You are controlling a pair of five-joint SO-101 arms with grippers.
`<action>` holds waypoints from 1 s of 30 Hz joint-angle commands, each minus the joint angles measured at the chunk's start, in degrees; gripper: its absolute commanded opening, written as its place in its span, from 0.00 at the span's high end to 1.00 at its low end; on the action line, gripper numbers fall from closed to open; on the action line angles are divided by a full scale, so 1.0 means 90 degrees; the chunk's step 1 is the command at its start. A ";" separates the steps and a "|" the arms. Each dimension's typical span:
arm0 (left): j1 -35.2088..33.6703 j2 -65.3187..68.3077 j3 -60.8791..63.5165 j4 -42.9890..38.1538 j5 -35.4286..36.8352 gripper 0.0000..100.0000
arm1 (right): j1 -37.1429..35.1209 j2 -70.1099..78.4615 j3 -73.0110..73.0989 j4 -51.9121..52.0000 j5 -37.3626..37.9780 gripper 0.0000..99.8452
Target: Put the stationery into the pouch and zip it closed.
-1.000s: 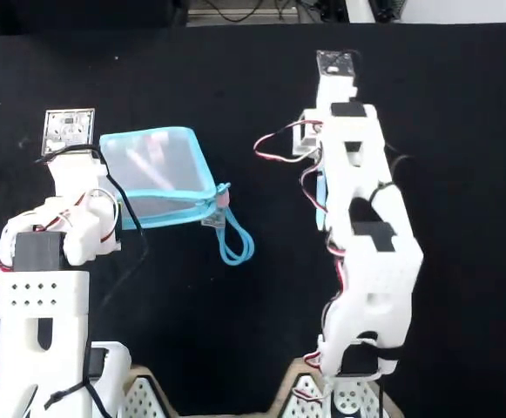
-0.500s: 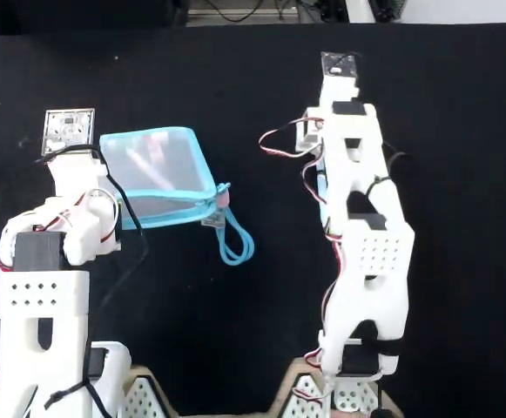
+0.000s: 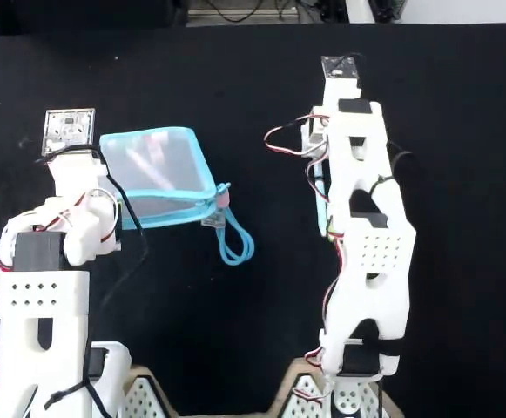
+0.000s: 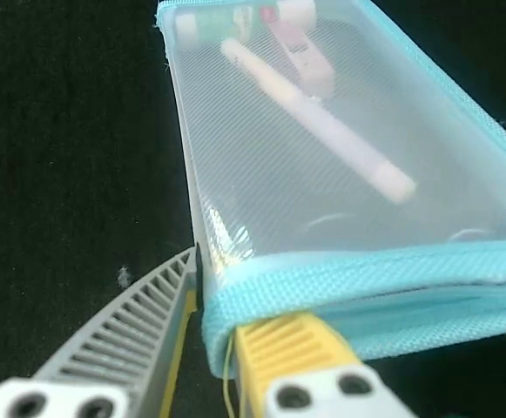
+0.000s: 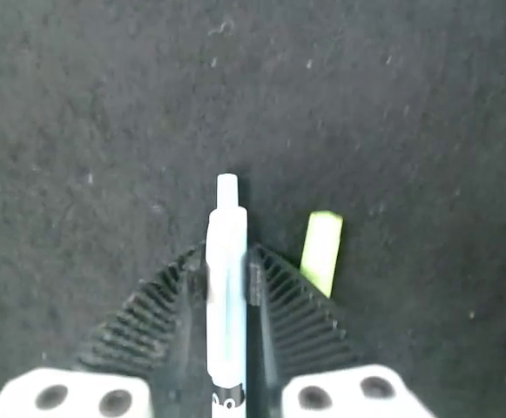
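Since a second ago your right arm has drawn in and straightened in the high view, its wrist ending slightly farther right. The pouch and your left arm have not shifted.

Your right gripper [image 5: 226,283] is pinched on a pale pen [image 5: 226,287], which runs straight out between the black fingers [image 5: 287,313] with its narrow tip past them. It rests on the black cloth table [image 3: 462,131]. A short yellow-green stick [image 5: 321,252] lies on the cloth just beside the pen.

Your left gripper [image 4: 213,348] is clamped on the near corner of the pouch [image 3: 161,178], grey finger on one side and yellow finger on the other, at the turquoise trim. The pouch is held up over the cloth left of centre. Through its mesh you can see a long white marker [image 4: 313,122], a pink item [image 4: 300,52] and a small green-and-white piece [image 4: 213,22]. Its blue loop strap [image 3: 233,237] trails towards the middle, well apart from the right arm.

The cloth carries scattered lint specks. Beyond its far edge, cables [image 3: 235,10] lie on a pale floor. At the near edge both arm bases sit on a light wooden board [image 3: 148,387].
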 commanded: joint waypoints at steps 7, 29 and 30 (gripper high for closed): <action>-0.0024 -0.0068 -0.0034 -0.0039 -0.0010 0.97 | -0.0283 -0.1148 0.0278 0.0889 0.0400 0.99; -0.0015 -0.0068 -0.0034 -0.0029 -0.0010 0.97 | -0.0508 -0.3639 0.4078 0.0117 0.1162 0.82; -0.0015 -0.0068 -0.0034 -0.0029 -0.0010 0.97 | -0.0518 -0.3639 0.4068 0.0107 0.1162 0.82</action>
